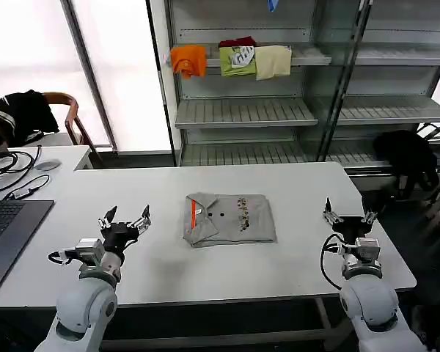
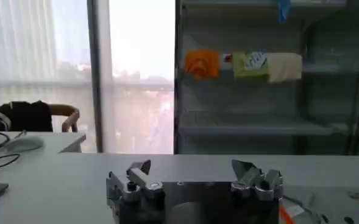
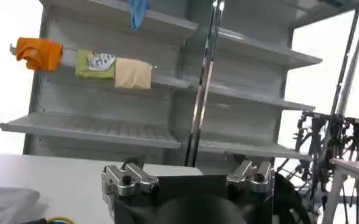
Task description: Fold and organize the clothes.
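A light grey shirt (image 1: pixel 229 218) lies folded into a neat rectangle at the middle of the white table (image 1: pixel 154 187), its orange inner collar and dark buttons showing at one end. An edge of it with the orange strip (image 2: pixel 287 212) peeks into the left wrist view. My left gripper (image 1: pixel 125 218) hovers open above the table to the left of the shirt, fingers (image 2: pixel 138 168) spread wide with nothing between them. To the right of the shirt, near the table's right edge, my right gripper (image 1: pixel 349 215) is open and empty too.
A laptop (image 1: pixel 6 229) and cables (image 1: pixel 18 172) sit on the table's left side. Behind the table stands a metal shelf unit (image 1: pixel 242 111) with orange, green and cream folded garments (image 1: pixel 235 59). A dark garment (image 1: pixel 405 154) hangs at the right, a chair with dark clothing (image 1: pixel 26 114) at the left.
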`<action>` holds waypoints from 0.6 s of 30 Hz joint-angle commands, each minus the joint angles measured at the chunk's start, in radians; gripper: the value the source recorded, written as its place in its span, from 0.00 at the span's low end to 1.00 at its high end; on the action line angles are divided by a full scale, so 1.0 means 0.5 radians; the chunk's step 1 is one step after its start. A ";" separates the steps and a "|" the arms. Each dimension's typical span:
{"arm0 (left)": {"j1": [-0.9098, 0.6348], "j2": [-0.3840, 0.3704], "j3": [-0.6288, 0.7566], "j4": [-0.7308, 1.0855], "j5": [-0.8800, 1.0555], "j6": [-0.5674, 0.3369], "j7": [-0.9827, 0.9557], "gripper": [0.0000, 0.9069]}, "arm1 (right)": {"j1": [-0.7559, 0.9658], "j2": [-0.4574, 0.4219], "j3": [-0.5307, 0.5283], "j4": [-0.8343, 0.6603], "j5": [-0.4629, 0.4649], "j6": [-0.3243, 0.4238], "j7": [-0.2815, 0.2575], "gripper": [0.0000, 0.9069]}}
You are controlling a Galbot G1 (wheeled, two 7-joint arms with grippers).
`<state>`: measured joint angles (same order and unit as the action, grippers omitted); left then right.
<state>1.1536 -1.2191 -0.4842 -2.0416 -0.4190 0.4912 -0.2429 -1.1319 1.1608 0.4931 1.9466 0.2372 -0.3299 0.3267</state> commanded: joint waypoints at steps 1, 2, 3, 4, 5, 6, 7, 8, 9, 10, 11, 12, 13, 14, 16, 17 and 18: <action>0.000 0.004 0.000 -0.005 0.003 0.002 0.001 1.00 | -0.025 -0.003 0.028 0.029 0.015 0.008 -0.009 1.00; 0.000 0.006 -0.001 -0.007 0.001 0.004 0.001 1.00 | -0.026 -0.004 0.028 0.031 0.014 0.007 -0.009 1.00; 0.000 0.007 -0.003 -0.009 0.001 0.004 0.001 1.00 | -0.027 -0.004 0.029 0.037 0.014 0.006 -0.008 1.00; 0.002 0.009 -0.004 -0.011 0.000 0.004 0.002 1.00 | -0.027 -0.004 0.029 0.039 0.014 0.006 -0.007 1.00; 0.004 0.010 -0.006 -0.012 0.001 0.003 0.002 1.00 | -0.029 -0.005 0.032 0.044 0.014 0.006 -0.008 1.00; 0.007 0.010 -0.007 -0.014 0.000 0.002 0.003 1.00 | -0.030 -0.005 0.035 0.047 0.013 0.008 -0.009 1.00; 0.010 0.011 -0.009 -0.016 0.000 0.001 0.004 1.00 | -0.032 -0.004 0.037 0.049 0.012 0.010 -0.012 1.00; 0.012 0.011 -0.011 -0.016 -0.001 0.000 0.005 1.00 | -0.034 -0.004 0.041 0.053 0.002 0.000 -0.016 1.00; 0.014 0.012 -0.013 -0.016 -0.001 0.000 0.005 1.00 | -0.042 -0.013 0.045 0.065 -0.004 -0.006 -0.012 1.00; 0.016 0.013 -0.014 -0.016 -0.001 0.000 0.006 1.00 | -0.045 -0.016 0.050 0.074 0.003 -0.024 -0.010 1.00; 0.018 0.016 -0.014 -0.017 -0.002 -0.001 0.006 1.00 | -0.050 -0.019 0.060 0.089 0.017 -0.044 -0.009 1.00; 0.017 0.019 -0.016 -0.018 -0.004 -0.001 0.006 1.00 | -0.053 -0.023 0.067 0.097 0.021 -0.057 -0.008 1.00; 0.015 0.023 -0.017 -0.019 -0.007 -0.001 0.006 1.00 | -0.055 -0.025 0.075 0.103 0.019 -0.060 -0.007 1.00; 0.012 0.028 -0.020 -0.020 -0.011 -0.001 0.006 1.00 | -0.057 -0.026 0.083 0.104 0.017 -0.065 -0.010 1.00; 0.004 0.035 -0.021 -0.018 -0.018 0.000 0.004 1.00 | -0.066 -0.034 0.098 0.125 0.020 -0.080 -0.015 1.00; 0.002 0.039 -0.020 -0.017 -0.019 0.001 0.005 1.00 | -0.071 -0.033 0.105 0.130 0.022 -0.086 -0.015 1.00; 0.000 0.040 -0.018 -0.018 -0.021 0.001 0.005 1.00 | -0.073 -0.033 0.110 0.133 0.022 -0.088 -0.016 1.00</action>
<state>1.1583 -1.2039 -0.4946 -2.0510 -0.4255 0.4912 -0.2406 -1.1578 1.1486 0.5241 1.9886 0.2440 -0.3472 0.3211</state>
